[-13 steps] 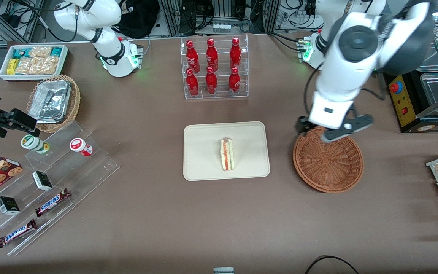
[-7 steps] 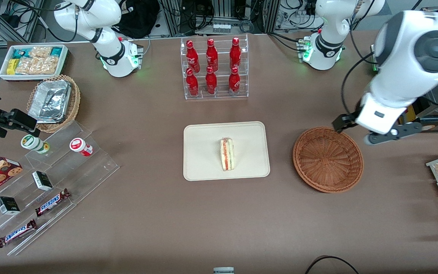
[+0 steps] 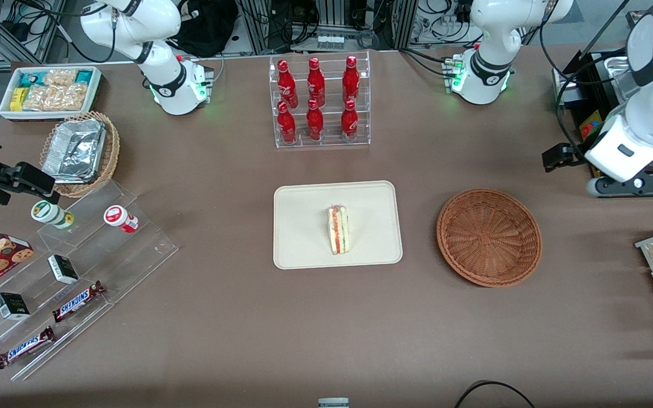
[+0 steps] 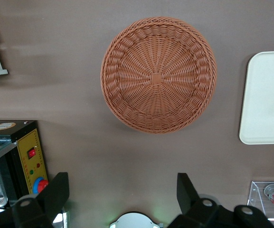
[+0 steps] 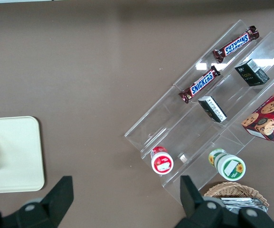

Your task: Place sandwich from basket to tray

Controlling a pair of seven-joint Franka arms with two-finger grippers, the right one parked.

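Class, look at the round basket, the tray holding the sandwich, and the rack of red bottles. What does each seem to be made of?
Basket: woven wicker, reddish-brown; the strands radiate visibly.
Tray: matte cream, probably plastic or pressed fibre; no gloss.
Rack: clear, likely acrylic; see-through.
The gripper hangs open above the table, apart from the basket.

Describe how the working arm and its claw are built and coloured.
The working arm has glossy white shells with dark grey joint caps, a black cable looping beside it, and a round white base lit green. Its claw has two black wedge-shaped fingers on a black mount.
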